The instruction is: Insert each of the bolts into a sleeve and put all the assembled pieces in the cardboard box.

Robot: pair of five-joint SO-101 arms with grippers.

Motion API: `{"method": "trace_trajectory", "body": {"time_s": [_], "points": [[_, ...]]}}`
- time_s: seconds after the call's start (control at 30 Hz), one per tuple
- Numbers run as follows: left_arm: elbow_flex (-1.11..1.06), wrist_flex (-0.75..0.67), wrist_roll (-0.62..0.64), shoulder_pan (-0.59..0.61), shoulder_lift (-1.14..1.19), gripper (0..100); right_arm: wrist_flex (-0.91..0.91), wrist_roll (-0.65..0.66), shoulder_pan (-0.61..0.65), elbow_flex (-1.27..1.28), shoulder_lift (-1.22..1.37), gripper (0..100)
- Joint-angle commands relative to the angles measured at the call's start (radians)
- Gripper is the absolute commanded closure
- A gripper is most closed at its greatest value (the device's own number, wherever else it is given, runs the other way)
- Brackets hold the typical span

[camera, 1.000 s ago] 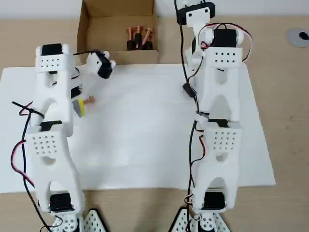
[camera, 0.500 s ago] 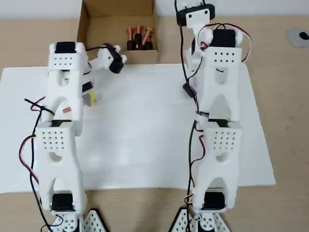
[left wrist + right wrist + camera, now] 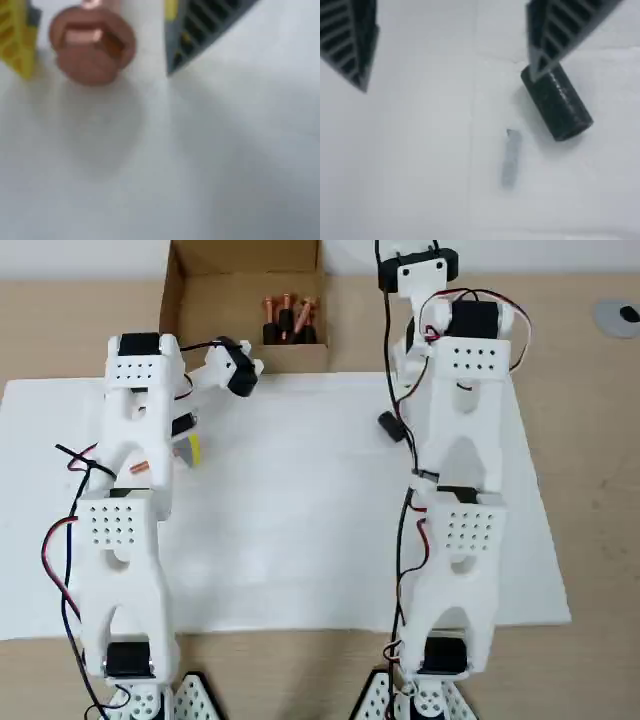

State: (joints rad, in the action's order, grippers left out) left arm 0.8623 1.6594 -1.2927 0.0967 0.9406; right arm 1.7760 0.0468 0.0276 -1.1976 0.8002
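We see a wooden table (image 3: 590, 440) with a white sheet (image 3: 300, 510) spread over most of the frame. Two white arms stand on it, the left arm (image 3: 120, 540) down the left side of the frame and the right arm (image 3: 460, 490) right of centre. A cardboard box (image 3: 175, 300) sits at the upper edge, left of centre, and in its lower right corner we count three assembled pieces (image 3: 288, 320), copper bolts in black sleeves.

The left claw (image 3: 97, 72) is partly open with its fingers on either side of a loose copper bolt (image 3: 92, 45). We see a gap on both sides, so it has no grip. That bolt (image 3: 140, 468) lies on the sheet at centre left, beside the arm.

The right claw (image 3: 450, 82) is spread wide and holds nothing. A black sleeve (image 3: 557, 107) lies on the sheet just beside one fingertip
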Motion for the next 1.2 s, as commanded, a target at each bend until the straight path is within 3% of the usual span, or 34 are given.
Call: {"method": "trace_trajectory", "body": {"time_s": [0.0,0.13,0.47,0.77,0.9,1.17], "points": [[0.008,-0.023,0.009,0.052,0.024,91,0.005,-0.008,-0.013,-0.004,-0.076,74.9],[0.008,-0.021,0.005,0.048,0.018,97,0.005,-0.009,-0.013,-0.004,-0.076,74.9],[0.233,0.092,0.011,0.044,0.016,97,0.011,-0.012,-0.010,-0.004,-0.076,74.9],[0.347,0.094,0.055,0.046,0.016,97,0.011,-0.038,-0.010,-0.005,-0.081,74.9],[0.354,0.094,0.117,0.046,-0.005,97,0.011,-0.038,-0.008,-0.005,-0.081,74.9],[0.345,0.094,0.410,0.044,-0.179,97,0.011,-0.038,0.016,0.002,-0.074,74.9]]}}
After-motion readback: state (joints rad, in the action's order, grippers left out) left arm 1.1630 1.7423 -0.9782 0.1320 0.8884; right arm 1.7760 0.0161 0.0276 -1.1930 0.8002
